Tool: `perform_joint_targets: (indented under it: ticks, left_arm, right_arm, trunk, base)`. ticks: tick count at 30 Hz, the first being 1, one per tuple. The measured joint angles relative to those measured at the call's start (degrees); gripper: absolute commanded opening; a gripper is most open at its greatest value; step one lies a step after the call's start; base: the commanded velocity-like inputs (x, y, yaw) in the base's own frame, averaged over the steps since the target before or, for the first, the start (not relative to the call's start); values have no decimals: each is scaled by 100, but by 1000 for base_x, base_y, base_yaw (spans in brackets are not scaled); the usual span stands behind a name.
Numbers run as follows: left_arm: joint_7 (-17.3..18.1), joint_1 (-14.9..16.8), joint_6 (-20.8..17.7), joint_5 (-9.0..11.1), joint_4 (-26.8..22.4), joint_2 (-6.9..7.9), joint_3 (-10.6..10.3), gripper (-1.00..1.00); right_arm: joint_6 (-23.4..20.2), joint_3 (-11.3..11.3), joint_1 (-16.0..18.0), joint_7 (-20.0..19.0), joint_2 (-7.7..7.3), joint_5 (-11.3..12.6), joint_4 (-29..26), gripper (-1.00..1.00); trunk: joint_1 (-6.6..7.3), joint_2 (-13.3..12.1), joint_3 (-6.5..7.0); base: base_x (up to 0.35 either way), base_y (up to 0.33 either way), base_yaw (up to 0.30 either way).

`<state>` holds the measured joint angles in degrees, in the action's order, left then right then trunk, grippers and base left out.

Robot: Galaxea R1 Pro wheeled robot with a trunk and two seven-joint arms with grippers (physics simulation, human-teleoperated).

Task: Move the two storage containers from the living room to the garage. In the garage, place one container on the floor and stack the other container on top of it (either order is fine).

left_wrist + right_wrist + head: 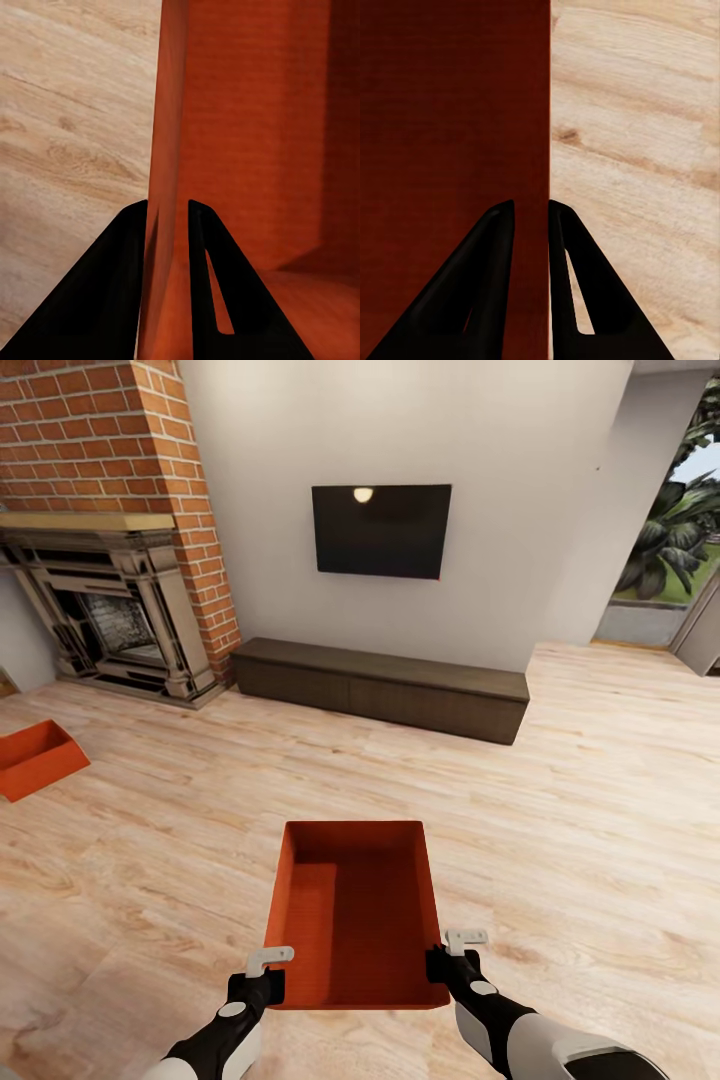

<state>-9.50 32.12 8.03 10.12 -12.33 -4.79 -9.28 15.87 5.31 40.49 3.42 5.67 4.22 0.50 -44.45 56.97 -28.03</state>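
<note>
My left jaws point(268, 970) and right jaws point(452, 952) each pinch a thin, stiff side wall of the container point(355, 905) at six o'clock; it looks light, smooth, likely slippery.

Left gripper point(166, 225) astride container wall point(169, 112)

In front of me the floor point(600, 800) is light wood planks, and it reaches to a plain pale wall point(520, 470). On this wall hangs a dark flat screen point(380, 530), and a lamp reflects in it. Under it stands a long low dark cabinet point(385, 688). At my left I see a red brick chimney point(110, 430) with an ornate grey fireplace point(105, 615). At my far right a glass opening point(680, 530) shows green plants.
</note>
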Motion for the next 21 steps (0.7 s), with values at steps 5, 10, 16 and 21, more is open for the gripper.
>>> perform_joint_targets:
  ticks: [5,10,16,21]
  left_arm:
    - [0,0,0,0,0,0,0,-100]
    - [0,0,0,0,0,0,0,-100]
    - [0,0,0,0,0,0,-1,-100]
    - [0,0,0,0,0,0,0,-100]
  right_arm:
    - [0,0,0,0,0,0,0,-100]
    - [0,0,0,0,0,0,0,-100]
    - [0,0,0,0,0,0,0,-100]
    - [0,0,0,0,0,0,0,-100]
  trunk:
    - [0,0,44]
    - [0,0,88]
    - [0,0,141]
    - [0,0,185]
  base:
    - [0,0,0]
    - [0,0,0]
    - [0,0,0]
    - [0,0,0]
